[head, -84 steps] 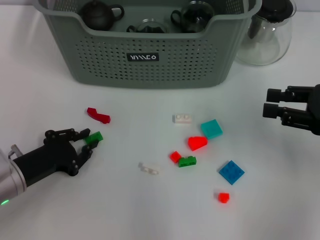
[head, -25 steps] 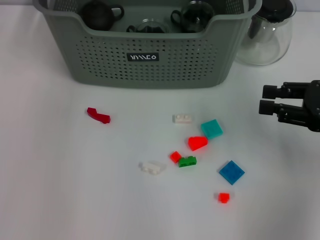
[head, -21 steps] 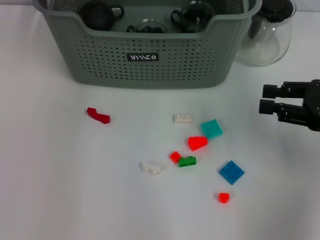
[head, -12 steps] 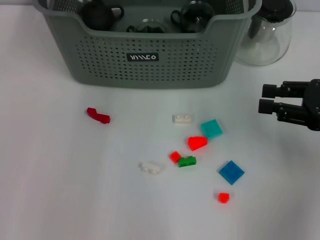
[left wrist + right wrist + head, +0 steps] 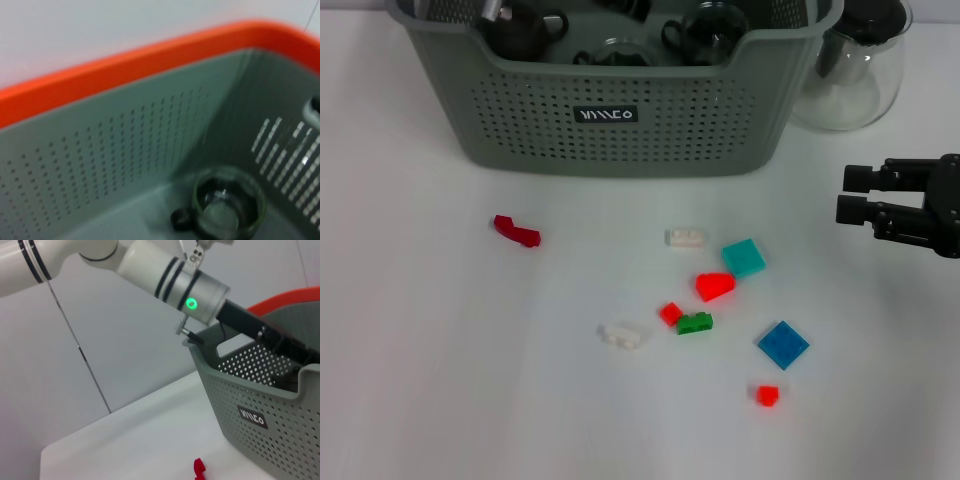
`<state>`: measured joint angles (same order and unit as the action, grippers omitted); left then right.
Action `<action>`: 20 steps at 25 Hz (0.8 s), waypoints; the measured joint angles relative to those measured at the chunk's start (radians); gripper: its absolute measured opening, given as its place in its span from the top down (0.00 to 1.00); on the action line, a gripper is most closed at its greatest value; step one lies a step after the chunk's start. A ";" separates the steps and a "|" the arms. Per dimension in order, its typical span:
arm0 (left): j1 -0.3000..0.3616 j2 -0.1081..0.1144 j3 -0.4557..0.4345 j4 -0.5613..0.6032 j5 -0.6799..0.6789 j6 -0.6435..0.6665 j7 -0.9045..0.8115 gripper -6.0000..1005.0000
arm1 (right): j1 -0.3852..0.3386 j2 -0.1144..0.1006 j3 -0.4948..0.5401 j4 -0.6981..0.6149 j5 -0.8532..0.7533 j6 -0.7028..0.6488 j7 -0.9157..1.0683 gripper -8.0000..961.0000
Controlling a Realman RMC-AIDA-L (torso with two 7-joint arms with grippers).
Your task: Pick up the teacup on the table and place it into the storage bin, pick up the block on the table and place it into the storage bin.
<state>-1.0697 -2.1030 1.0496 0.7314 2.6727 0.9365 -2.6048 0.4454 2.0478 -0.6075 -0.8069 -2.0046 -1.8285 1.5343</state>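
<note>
Bin [image 5: 620, 120] at table's far edge, dark teapot and glass cups inside. Left gripper [image 5: 625, 6] reaching down into bin from the left, mostly cut off by head view's top edge; finger state not discernible. Glass cup [image 5: 227, 207] on bin floor, seen from left wrist. Right gripper [image 5: 852, 194] hovering at right over table, fingers apart, holding nothing. Blocks scattered in front of bin: dark red [image 5: 516, 231], white [image 5: 685, 237], teal [image 5: 744, 257], green [image 5: 695, 323], blue [image 5: 783, 343]. Pitcher [image 5: 850, 65] just right of bin.
</note>
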 joint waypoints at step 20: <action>0.656 -0.074 -0.695 0.275 -0.974 0.927 1.042 0.25 | 0.007 -0.002 0.006 0.000 -0.005 0.002 0.008 0.49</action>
<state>-0.4141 -2.1769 0.3543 1.0063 1.6992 1.8639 -1.5626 0.4525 2.0463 -0.6013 -0.8069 -2.0096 -1.8268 1.5424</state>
